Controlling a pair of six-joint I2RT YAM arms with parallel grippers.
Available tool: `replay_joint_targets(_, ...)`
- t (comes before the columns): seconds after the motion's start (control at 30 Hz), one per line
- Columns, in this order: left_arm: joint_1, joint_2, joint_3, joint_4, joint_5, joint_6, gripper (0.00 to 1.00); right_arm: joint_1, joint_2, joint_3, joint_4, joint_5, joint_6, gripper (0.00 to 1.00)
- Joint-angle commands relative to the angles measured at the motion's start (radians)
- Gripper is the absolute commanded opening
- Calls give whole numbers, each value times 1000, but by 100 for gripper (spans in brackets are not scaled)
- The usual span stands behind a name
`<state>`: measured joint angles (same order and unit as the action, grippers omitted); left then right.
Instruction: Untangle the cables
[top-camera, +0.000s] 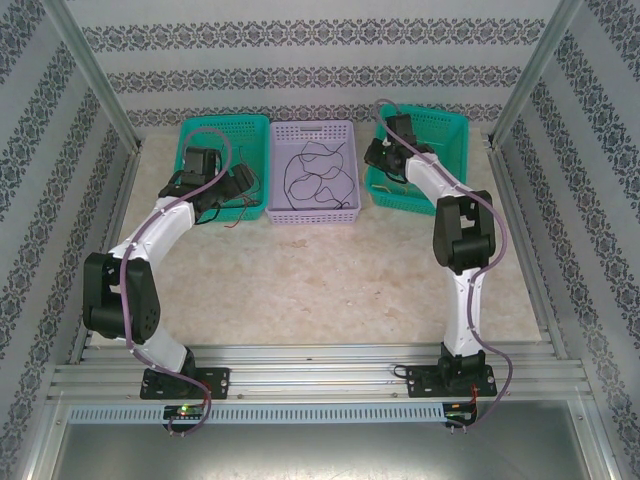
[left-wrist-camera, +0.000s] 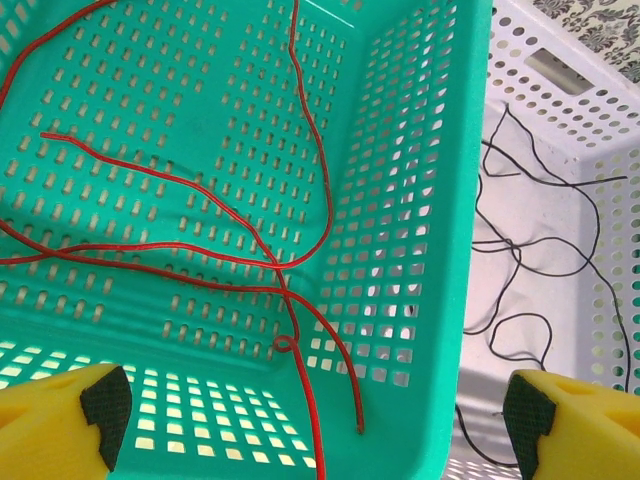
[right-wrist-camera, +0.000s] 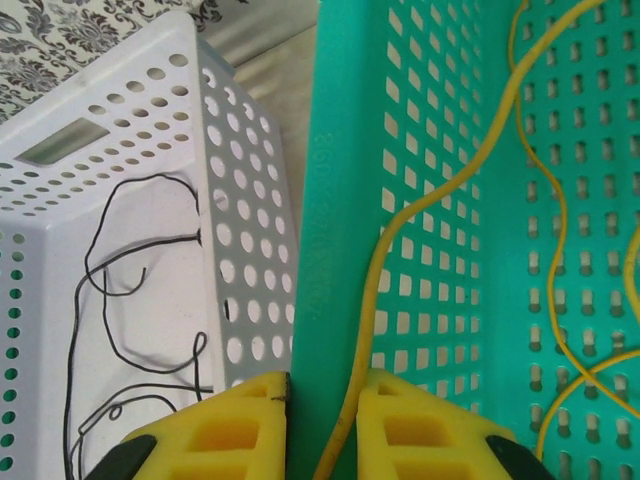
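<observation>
Right gripper (right-wrist-camera: 322, 400) sits at the left wall of the right teal basket (right-wrist-camera: 330, 150). Its jaws are a narrow slit, with the yellow cable (right-wrist-camera: 440, 190) lying lengthwise between them and trailing off right over the basket floor (firm pinch or not, can't tell). Left gripper (left-wrist-camera: 315, 425) gapes wide, holding nothing, over the red cable (left-wrist-camera: 170, 244) in the left teal basket (left-wrist-camera: 400, 200). Black cable (left-wrist-camera: 540, 270) lies in the middle basket (left-wrist-camera: 600, 130).

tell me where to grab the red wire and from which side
Probably the single straight stretch of the red wire, left of the crossing in the left wrist view, pinched from straight above. It lies on the floor of the green basket, whose walls block a sideways approach, and the crossing and small loop would drag other strands along.
</observation>
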<state>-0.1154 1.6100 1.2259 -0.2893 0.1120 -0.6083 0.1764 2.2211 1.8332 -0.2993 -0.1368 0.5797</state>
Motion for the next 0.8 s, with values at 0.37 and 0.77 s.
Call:
replay_joint_targets(0.37,-21,2,5,-48,-26,7,97,-16,-65,-37,-106,47,-91,11)
replay_joint_targets(0.77,-22,-15,-21,-50,-40,11,97,-52,-142,-98,-7,67,-79,41)
